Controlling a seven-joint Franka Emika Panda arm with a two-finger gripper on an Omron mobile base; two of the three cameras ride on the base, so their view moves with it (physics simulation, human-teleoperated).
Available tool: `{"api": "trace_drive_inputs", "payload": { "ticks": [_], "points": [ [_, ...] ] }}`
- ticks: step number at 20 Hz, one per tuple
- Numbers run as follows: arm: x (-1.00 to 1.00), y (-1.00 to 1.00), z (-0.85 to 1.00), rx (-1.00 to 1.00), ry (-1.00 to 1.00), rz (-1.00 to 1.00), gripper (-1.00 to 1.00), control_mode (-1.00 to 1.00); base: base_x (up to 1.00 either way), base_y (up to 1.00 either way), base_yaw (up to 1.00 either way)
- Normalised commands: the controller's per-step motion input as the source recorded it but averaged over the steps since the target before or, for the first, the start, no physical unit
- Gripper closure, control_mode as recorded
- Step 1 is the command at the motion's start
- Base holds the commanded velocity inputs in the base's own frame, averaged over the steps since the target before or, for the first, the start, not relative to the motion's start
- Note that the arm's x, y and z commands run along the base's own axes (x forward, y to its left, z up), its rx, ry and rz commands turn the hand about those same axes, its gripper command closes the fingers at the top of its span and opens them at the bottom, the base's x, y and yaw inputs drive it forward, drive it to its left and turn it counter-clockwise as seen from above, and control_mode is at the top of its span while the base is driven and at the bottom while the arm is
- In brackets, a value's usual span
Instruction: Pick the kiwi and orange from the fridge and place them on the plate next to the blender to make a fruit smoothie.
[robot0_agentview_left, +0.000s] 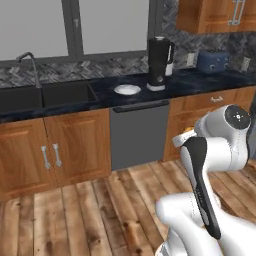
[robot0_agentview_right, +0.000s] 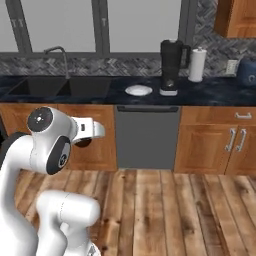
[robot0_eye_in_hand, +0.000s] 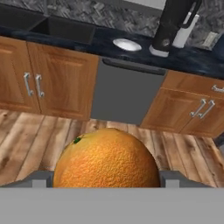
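The orange (robot0_eye_in_hand: 107, 158) was pinched between the gripper (robot0_eye_in_hand: 106, 178) fingers at lower centre of the hand view, carried for delivery; the plate (robot0_eye_in_hand: 127, 44) lay upper centre, beside the blender (robot0_eye_in_hand: 171, 26).

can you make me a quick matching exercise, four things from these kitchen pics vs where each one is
Things:
1. orange
2. plate
3. blender
4. sink

Places:
A. sunk in the counter under the faucet
B. between the gripper fingers
C. standing on the counter by the plate
D. lying on the counter above the grey dishwasher front

Pairs: 1-B, 2-D, 3-C, 4-A
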Motion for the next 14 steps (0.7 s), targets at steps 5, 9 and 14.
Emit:
{"api": "trace_drive_inputs", "payload": {
  "ticks": [5,9,14],
  "points": [
    [0.00,0.00,0.00,0.00,0.00,0.00,1.00,1.00,1.00,-0.30,0.04],
    [0.00,0.00,0.00,0.00,0.00,0.00,1.00,1.00,1.00,-0.08,0.04],
    [0.00,0.00,0.00,0.00,0.00,0.00,1.00,1.00,1.00,0.00,0.03]
  ]
}}
